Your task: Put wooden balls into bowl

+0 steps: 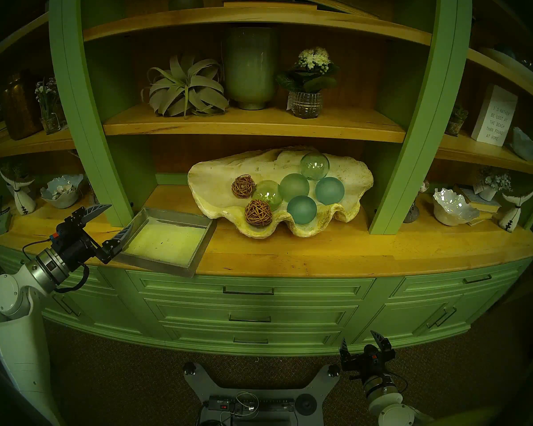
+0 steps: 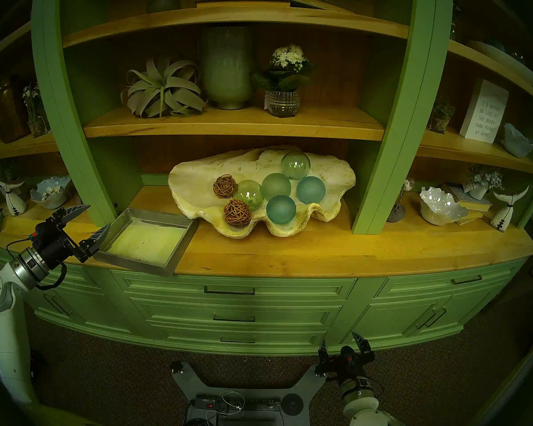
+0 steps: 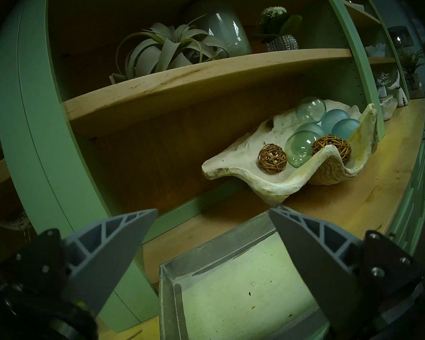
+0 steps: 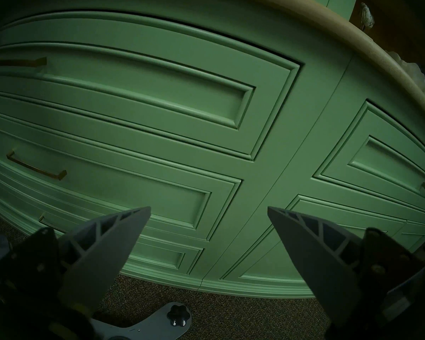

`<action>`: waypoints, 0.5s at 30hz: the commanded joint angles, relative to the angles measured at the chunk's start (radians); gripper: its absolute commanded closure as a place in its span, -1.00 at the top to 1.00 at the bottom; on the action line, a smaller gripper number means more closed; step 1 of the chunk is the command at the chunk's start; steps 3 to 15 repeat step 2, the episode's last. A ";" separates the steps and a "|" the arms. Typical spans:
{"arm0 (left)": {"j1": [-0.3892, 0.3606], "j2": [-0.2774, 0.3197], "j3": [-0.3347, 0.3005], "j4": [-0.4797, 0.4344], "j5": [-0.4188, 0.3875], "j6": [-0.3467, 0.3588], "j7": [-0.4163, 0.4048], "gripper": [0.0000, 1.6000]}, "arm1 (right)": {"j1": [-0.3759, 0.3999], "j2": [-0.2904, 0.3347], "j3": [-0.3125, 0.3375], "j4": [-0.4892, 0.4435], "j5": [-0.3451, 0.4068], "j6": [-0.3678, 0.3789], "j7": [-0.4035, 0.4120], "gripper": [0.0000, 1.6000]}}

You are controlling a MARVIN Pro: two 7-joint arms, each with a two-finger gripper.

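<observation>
From the head views, both brown woven rattan balls (image 1: 243, 186) (image 1: 258, 213) lie inside the cream clam-shell bowl (image 1: 351, 173), left of the glass spheres, so the job looks done. The left gripper (image 1: 114, 218) hangs wide open and empty by the grey square tray (image 1: 179, 267). The left wrist view confirms this. The right wrist view shows the right gripper (image 4: 209, 209) open, empty, parked low facing green drawers.

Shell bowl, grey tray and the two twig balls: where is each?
Shell bowl (image 1: 350, 173): head view, bare inner wall.
Grey tray (image 1: 166, 242): head view, floor.
Back twig ball (image 1: 243, 186): head view, middle.
Front twig ball (image 1: 258, 213): head view, middle.
</observation>
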 commanded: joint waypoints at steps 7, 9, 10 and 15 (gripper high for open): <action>-0.020 0.010 -0.004 -0.018 -0.010 -0.005 0.001 1.00 | -0.001 0.001 0.002 -0.026 0.000 -0.003 -0.001 1.00; -0.020 0.010 -0.004 -0.018 -0.010 -0.005 0.001 1.00 | -0.001 0.001 0.002 -0.026 0.000 -0.003 -0.001 1.00; -0.020 0.010 -0.004 -0.018 -0.010 -0.005 0.001 1.00 | -0.001 0.001 0.002 -0.026 0.000 -0.003 -0.001 1.00; -0.020 0.010 -0.004 -0.018 -0.010 -0.005 0.001 1.00 | -0.001 0.001 0.002 -0.026 0.000 -0.003 -0.001 1.00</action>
